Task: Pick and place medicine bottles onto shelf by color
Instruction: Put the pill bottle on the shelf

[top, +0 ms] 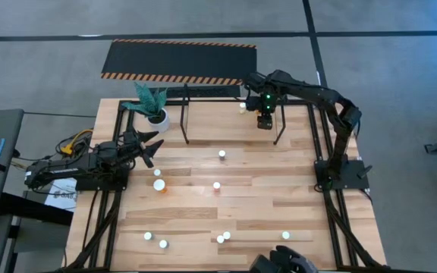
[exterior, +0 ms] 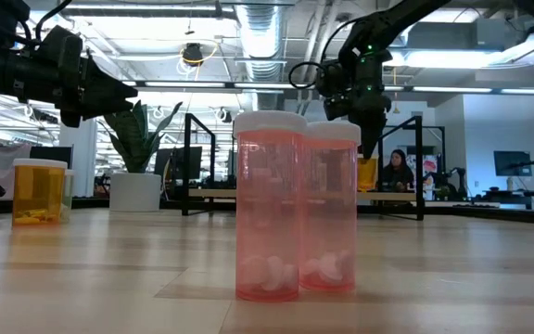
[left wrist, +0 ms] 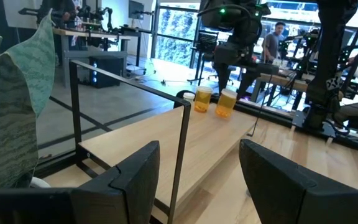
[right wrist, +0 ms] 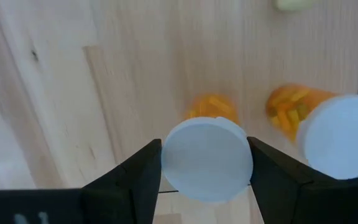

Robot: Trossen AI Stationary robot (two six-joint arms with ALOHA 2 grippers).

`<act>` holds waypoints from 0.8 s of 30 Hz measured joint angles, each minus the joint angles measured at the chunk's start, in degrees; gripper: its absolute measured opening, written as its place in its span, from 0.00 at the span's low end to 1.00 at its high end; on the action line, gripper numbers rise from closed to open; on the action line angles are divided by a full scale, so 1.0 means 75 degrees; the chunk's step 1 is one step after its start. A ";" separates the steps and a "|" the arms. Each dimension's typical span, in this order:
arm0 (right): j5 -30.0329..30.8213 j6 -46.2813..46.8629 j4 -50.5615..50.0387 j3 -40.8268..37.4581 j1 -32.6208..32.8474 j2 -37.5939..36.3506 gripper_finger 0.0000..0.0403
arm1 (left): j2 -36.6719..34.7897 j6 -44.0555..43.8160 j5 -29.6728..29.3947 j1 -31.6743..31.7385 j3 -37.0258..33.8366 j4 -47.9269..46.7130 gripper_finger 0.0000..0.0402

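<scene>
My right gripper (top: 265, 120) points down over the right end of the shelf (top: 186, 114) and is shut on an orange white-capped medicine bottle (right wrist: 211, 111). A second orange bottle (right wrist: 328, 134) stands close beside it on the shelf board (left wrist: 210, 146). My left gripper (top: 152, 146) waits open and level at the table's left side, beside the plant. Several small white-capped bottles (top: 222, 154) stand scattered on the table. Two pink bottles (exterior: 267, 204) stand upright near the front edge. My right gripper pinches the orange bottle's white cap (right wrist: 207, 158) between its two fingers (right wrist: 138, 180), one on each side of the cap's rim. The fingers come from above, pointing down. The bottle is upright below them, at the shelf board; whether its base touches the board I cannot tell.
A white pot with a green plant (top: 155, 114) stands at the shelf's left end, close to my left gripper. An orange-yellow bottle (exterior: 37, 190) stands on the table's left part. The shelf's thin black posts (left wrist: 185, 124) rise around the board. A striped-edged black mat (top: 179, 61) lies beyond the table.
</scene>
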 joint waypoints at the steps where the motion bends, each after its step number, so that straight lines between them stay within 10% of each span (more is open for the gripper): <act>1: -0.0019 -0.0070 -0.0005 0.0000 -0.0015 0.0014 0.56 | 0.0000 -0.0001 0.0000 0.0001 0.0000 0.0000 0.52; 24: -0.0119 -0.0496 0.0146 0.0000 -0.0041 0.0076 0.56 | 0.0000 0.0000 0.0001 0.0000 0.0000 -0.0001 0.52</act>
